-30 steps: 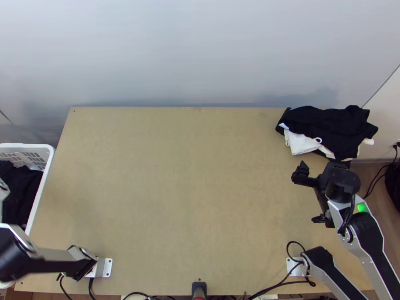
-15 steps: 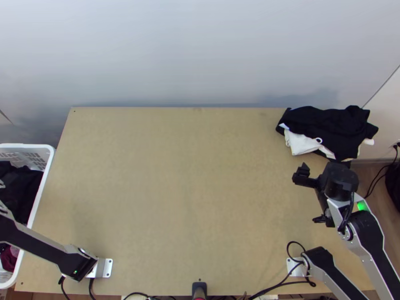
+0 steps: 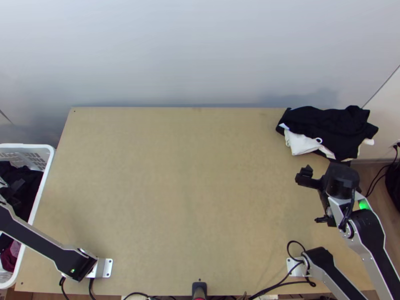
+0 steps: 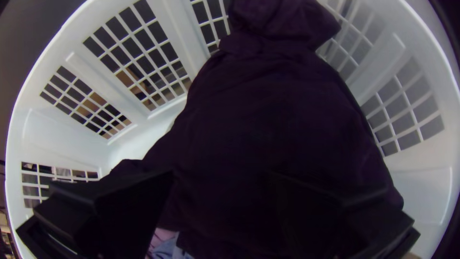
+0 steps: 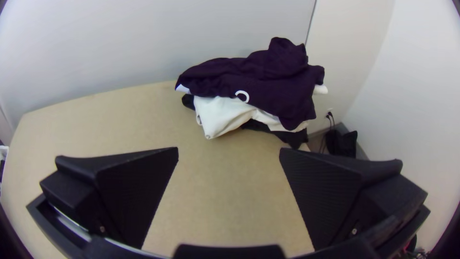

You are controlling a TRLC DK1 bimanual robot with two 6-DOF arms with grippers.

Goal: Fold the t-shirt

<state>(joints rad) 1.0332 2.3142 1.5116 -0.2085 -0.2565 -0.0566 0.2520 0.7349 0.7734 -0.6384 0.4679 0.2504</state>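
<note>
At the left edge of the top view, my left gripper (image 3: 15,188) is over the white basket (image 3: 45,187). In the left wrist view the left gripper (image 4: 221,174) stands open above a bunched dark garment (image 4: 268,115) in the basket; whether it touches the cloth I cannot tell. No spread t-shirt lies on the table (image 3: 180,185). My right gripper (image 3: 311,199) is over the table's right side, near the clothes pile. From the right wrist, the right gripper (image 5: 229,149) is open with nothing between its fingers.
A pile of black and white clothes (image 3: 332,127) lies on the table's back right corner, its far side reaching past the edge. Dark red cloth (image 3: 9,257) is at the basket's near end. Cables (image 3: 280,284) run along the table's near edge.
The left arm has swung up the picture, farther along the basket and away from its near end. The right gripper has shifted very slightly to the right.
</note>
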